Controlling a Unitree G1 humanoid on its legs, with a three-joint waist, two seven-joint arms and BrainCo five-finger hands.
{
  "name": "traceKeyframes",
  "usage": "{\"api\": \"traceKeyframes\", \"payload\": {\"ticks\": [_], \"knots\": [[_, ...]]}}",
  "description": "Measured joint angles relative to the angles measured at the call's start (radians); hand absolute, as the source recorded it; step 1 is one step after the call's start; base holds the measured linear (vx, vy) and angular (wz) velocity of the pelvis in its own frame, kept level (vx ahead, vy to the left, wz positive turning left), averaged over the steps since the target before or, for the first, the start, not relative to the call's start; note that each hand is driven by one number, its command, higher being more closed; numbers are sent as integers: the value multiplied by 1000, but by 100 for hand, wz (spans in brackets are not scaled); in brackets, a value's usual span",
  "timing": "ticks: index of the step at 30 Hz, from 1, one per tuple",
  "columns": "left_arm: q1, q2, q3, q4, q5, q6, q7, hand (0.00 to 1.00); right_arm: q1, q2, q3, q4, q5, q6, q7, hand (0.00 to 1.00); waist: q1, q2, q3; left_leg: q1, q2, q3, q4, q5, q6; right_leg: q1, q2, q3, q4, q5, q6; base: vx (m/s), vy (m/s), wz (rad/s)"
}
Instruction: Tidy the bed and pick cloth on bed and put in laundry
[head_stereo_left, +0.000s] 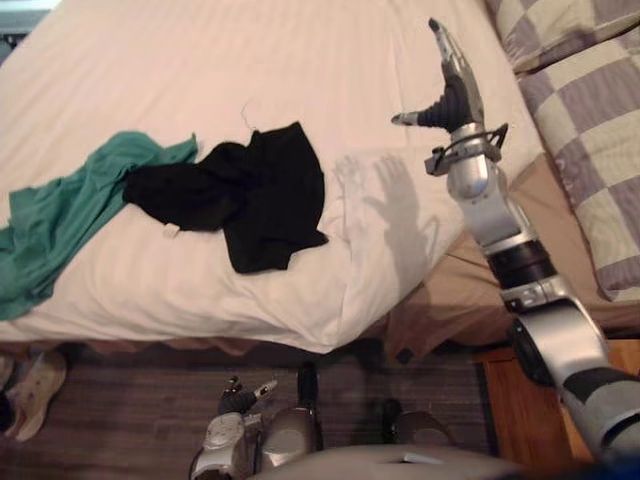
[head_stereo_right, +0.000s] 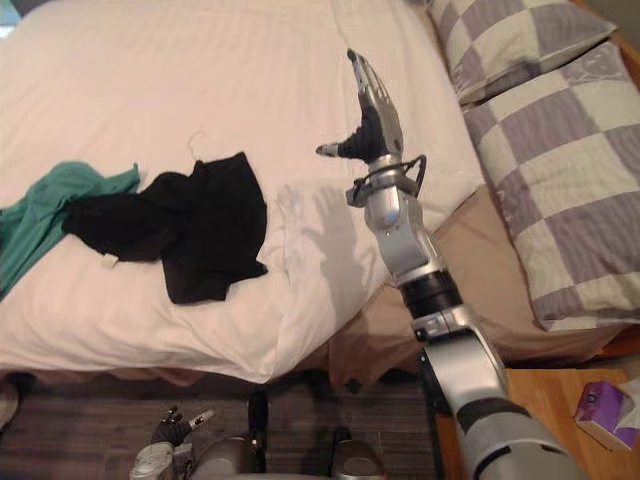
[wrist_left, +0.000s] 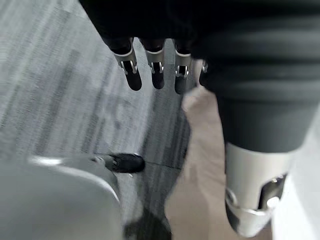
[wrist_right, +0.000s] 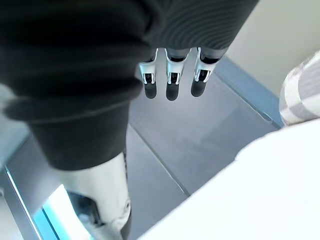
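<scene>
Black cloth (head_stereo_left: 262, 190) on bed (head_stereo_left: 200, 70), touching grn cloth (head_stereo_left: 70, 210).

Bed (head_stereo_left: 250, 60), black cloth (head_stereo_left: 250, 195), green cloth (head_stereo_left: 70, 215), checked pillows (head_stereo_left: 590, 130)

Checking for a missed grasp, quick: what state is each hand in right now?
Left hand: open, fingers straight, holding nothing, low beside the bed.
Right hand: open, fingers straight, holding nothing, over the bed.

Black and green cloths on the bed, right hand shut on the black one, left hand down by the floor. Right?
No. The right hand is open, fingers straight, apart from the black cloth; the left eye view shows it. The green cloth lies on the bed, and the left hand is down by the floor.
</scene>
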Motion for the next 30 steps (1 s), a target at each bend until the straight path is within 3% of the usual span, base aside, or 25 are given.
{"api": "traceKeyframes", "payload": {"ticks": [5, 12, 18, 19, 30], "knots": [[4, 9, -33, 6, 0, 1, 0, 0, -20, -64, -10, 91, -1, 9, 0, 0, 16, 26, 57, -59, -8, -41, 2, 30, 4, -54, -4, -33, 32, -2, -1, -63, 25, 27], [-11, 8, -91, -1, 0, -4, 0, 0, -51, -82, -13, 169, -39, 22, -1, 0, 19, 80, 138, -113, -8, -52, 4, 55, 5, -127, -7, -38, 84, -6, 0, -57, 19, 5], [-60, 13, -147, -12, 0, -25, 8, 0, -49, -79, -54, 300, -39, 28, -5, 0, 22, 114, 172, -173, -11, -61, 5, 73, -5, -218, -13, -38, 158, -26, -3, -51, 3, 6], [-72, 13, -154, -13, -1, -26, 9, 0, -49, -79, -63, 325, -39, 28, -8, 100, 21, 122, 176, -177, -14, -63, 5, 76, -5, -229, -16, -38, 176, -34, -3, -36, -8, 8], [-123, 12, -194, 4, -50, -44, 12, 0, -52, -81, -115, 409, -40, 10, -32, 100, 21, 129, 179, -184, -18, -63, 5, 85, -14, -280, -24, -27, 262, -77, -12, -17, -21, 1]]}}
